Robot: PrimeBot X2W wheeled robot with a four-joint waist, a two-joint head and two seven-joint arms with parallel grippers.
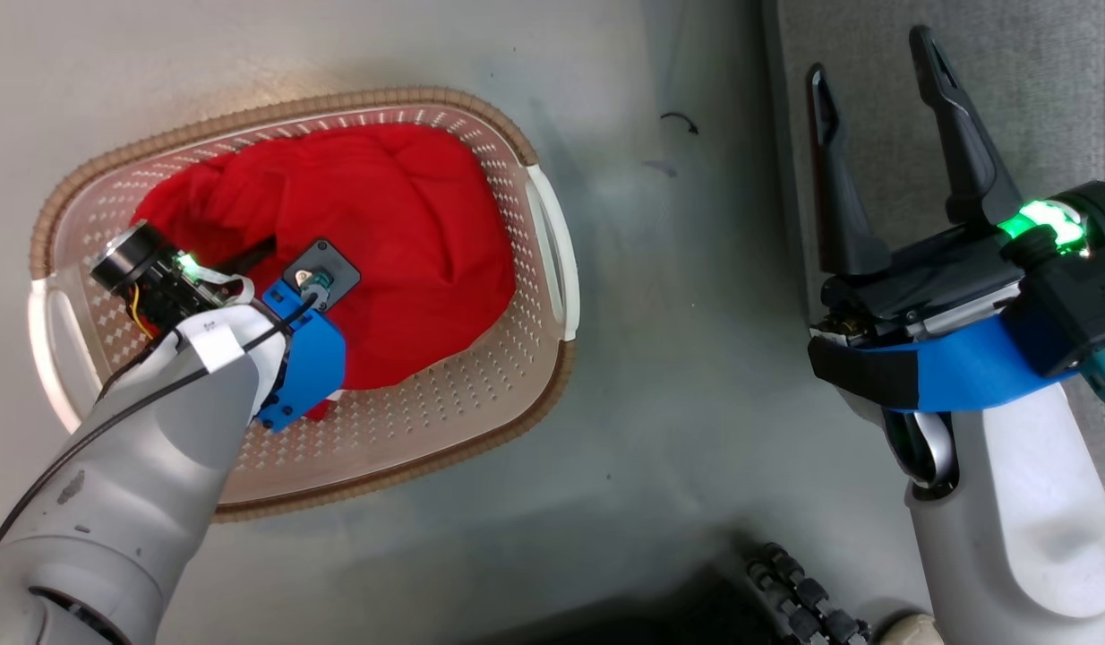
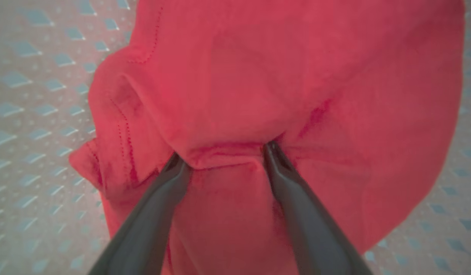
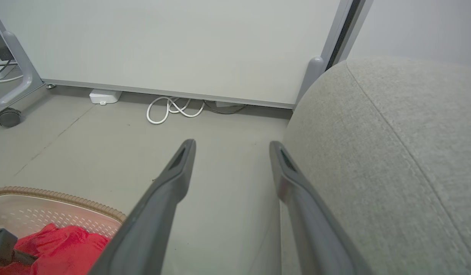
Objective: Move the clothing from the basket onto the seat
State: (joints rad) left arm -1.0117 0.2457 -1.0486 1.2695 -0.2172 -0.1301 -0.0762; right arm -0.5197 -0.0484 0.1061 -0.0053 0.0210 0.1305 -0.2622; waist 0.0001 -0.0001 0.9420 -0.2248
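I am looking down through the head camera at the cream-white perforated plastic laundry basket with its brown woven-look rim (image 1: pixel 508 134), which is sitting on the pale grey floor (image 1: pixel 696 358) in the left half of the frame. The bright red clothing of thin plain fabric (image 1: pixel 400 206) is lying heaped inside it, filling the upper middle of the basket. My left arm is reaching in from the lower left, with its wrist over the cloth.

In the left wrist view the left gripper (image 2: pixel 224 151) is standing with its two dark fingers spread wide. Both tips are pressing into the red fabric at the centre of the frame, and a raised fold is sitting between them, not pinched.

The right gripper (image 1: pixel 868 55) is hovering at the right of the head frame, its fingers apart and holding nothing. They are pointing up towards the large grey fabric sofa seat (image 1: pixel 1036 90) in the upper right corner. From the right wrist, the sofa's rounded edge is filling the right side, and a coiled white cable (image 3: pixel 170 109) is lying by the wall at upper centre.
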